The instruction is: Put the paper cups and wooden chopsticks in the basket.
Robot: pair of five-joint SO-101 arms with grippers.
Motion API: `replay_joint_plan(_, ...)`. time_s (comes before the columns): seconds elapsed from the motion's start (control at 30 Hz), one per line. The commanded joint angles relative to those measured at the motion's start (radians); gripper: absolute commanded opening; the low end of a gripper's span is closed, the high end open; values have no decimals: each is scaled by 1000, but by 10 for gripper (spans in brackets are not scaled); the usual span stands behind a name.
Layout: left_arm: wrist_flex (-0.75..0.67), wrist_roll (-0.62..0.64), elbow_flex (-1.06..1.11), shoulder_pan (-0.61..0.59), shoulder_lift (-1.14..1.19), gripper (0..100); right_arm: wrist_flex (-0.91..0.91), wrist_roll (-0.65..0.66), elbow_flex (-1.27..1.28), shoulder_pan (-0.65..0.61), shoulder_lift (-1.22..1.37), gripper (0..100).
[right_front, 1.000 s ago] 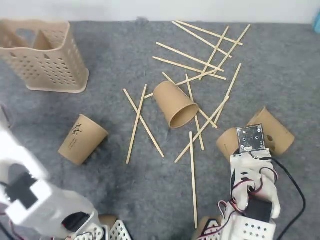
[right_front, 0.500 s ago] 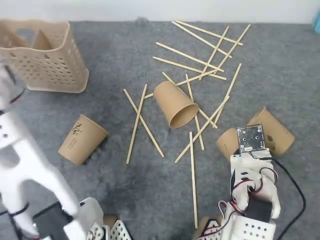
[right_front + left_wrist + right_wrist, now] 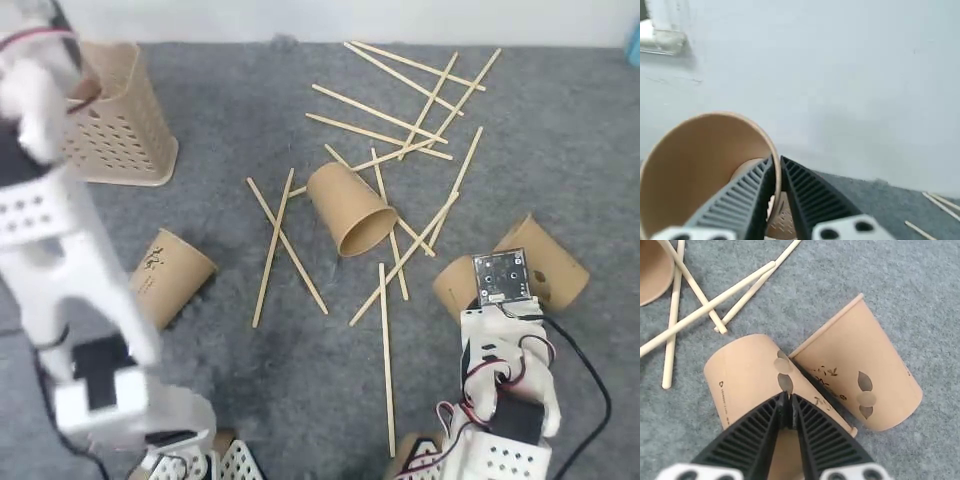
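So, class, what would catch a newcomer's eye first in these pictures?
The left gripper, pinching a cup by its rim, up by the basket. Then the chopsticks strewn mid-table around a tipped cup, and two more cups lying under the right gripper.

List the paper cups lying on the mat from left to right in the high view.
Printed cup → middle cup → left cup of the touching pair → right cup of that pair. A fifth cup is not on the mat; it is pinched in the left hand.
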Motion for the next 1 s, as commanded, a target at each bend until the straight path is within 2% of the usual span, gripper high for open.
replay_joint_plan(0.0, 38, 11, -173, 41, 130, 11, 24, 20, 21, -24, 7, 9)
replay_joint_plan(0.23, 51, -29, -332, 44, 382, 11, 22, 20, 21, -24, 7, 9)
replay_joint_plan(0.47, 195, -68, -446, 52, 436, 11, 16, 20, 21, -25, 7, 9)
replay_joint_plan(0.6, 186, -132, -383, 58, 436, 11, 16, 20, 21, -25, 7, 9)
replay_joint_plan(0.8, 138, -137, -303, 46, 436, 17, 18, 20, 21, -25, 7, 9)
replay_joint_plan(0.87, 138, -137, -305, 46, 430, 62, 19, 20, 21, -25, 7, 9)
replay_joint_plan(0.97, 144, -135, -317, 44, 417, 205, 19, 20, 21, -25, 7, 9)
